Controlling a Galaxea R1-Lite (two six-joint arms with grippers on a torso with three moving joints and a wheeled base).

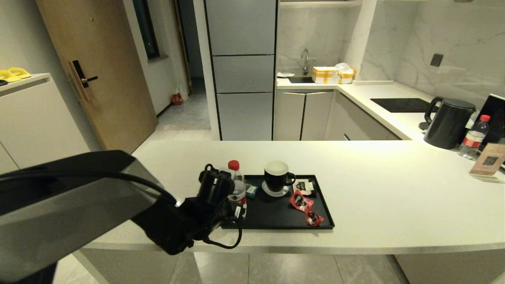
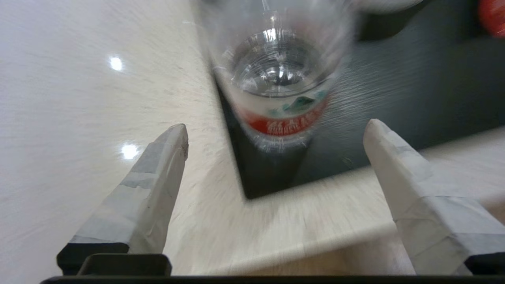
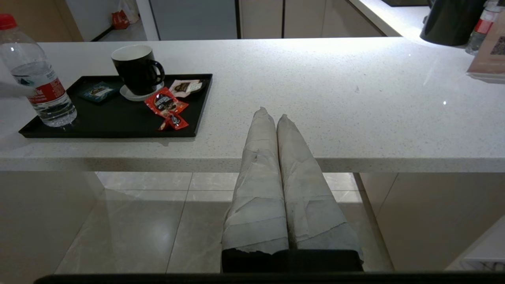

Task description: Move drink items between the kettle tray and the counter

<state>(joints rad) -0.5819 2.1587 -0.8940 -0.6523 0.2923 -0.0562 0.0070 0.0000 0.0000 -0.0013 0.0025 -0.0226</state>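
Observation:
A clear water bottle [image 1: 236, 179] with a red cap and red label stands upright on the left end of the black tray [image 1: 276, 215], close to its near corner. My left gripper [image 2: 276, 125] is open, its taped fingers [image 2: 158, 177] spread to either side just short of the bottle [image 2: 280, 75], touching nothing. Two red sachets [image 1: 300, 200] [image 1: 313, 217] lie on the tray's right half. The right gripper [image 3: 272, 114] is shut and empty, held low before the counter's [image 3: 355, 98] front edge, right of the tray [image 3: 118, 118]; it is out of the head view.
A black mug [image 1: 277, 177] on a white coaster and a teal packet [image 1: 251, 191] share the tray. At the counter's far right stand a black kettle [image 1: 449, 122], a second bottle [image 1: 473, 138] and a card stand [image 1: 487, 159]. The hob panel [image 1: 402, 104] lies beyond.

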